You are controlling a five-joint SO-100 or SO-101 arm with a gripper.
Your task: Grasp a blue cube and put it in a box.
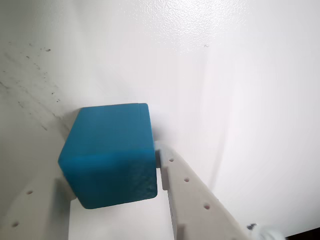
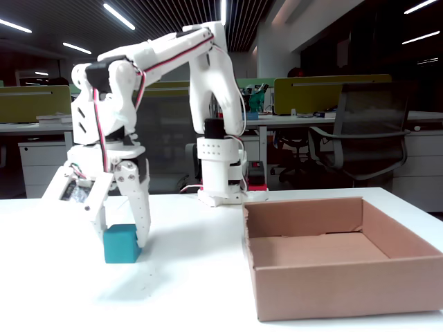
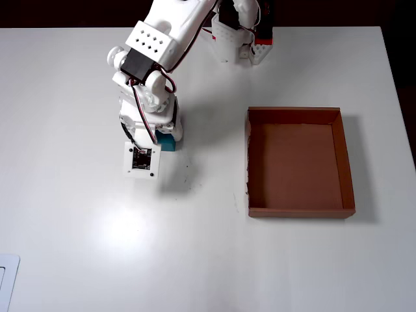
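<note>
No readable text, labels, brands or numbers in any view. The cube (image 1: 107, 155) faces are plain, the box (image 2: 332, 290) walls are bare cardboard, and the arm (image 3: 159, 45) shows only blank white plastic with holes. The small board (image 3: 142, 159) on the wrist in the overhead view has marks too small to read.

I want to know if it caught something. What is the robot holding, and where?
The blue cube, pinched on two opposite side faces between the jaws, resting on the table.
</note>
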